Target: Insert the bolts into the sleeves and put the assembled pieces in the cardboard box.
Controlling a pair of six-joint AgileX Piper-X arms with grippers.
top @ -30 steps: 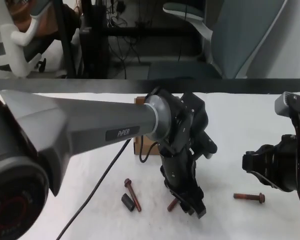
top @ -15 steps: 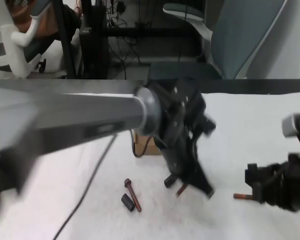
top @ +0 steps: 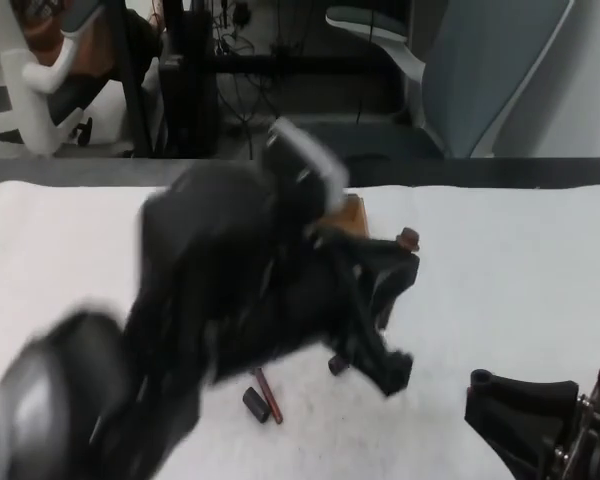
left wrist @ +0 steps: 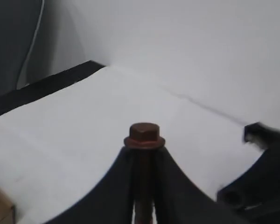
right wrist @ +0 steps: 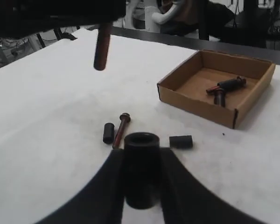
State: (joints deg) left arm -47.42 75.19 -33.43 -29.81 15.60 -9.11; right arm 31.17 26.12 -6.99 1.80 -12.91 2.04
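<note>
Under the cardboard box [right wrist: 196,105] the white bench [right wrist: 46,98] spreads out on every side. Across the high view the left arm [top: 230,290] shows as a dark blurred mass that covers most of the box, leaving one brown corner uncovered. The box is a shallow open tray. Two bolt pieces [right wrist: 226,86] lie crossed inside it, and at least one wears a dark sleeve.

The left gripper [left wrist: 143,153] is raised off the bench near the box. Its fingers are pinched narrow on a rust-coloured bolt [left wrist: 144,134], with the hex head standing above the fingertips and the shank hanging below them.

The right gripper [right wrist: 141,161] sits on the robot's side of the box and well apart from it. It clamps a black sleeve [right wrist: 141,186] upright between its fingers, with the open bore facing up.

Three loose parts lie on the bench between that gripper and the box. A loose bolt [right wrist: 121,130] lies flat, with a loose sleeve [right wrist: 108,133] just beside it. A second loose sleeve [right wrist: 181,142] lies on its side nearer the box's front wall.
</note>
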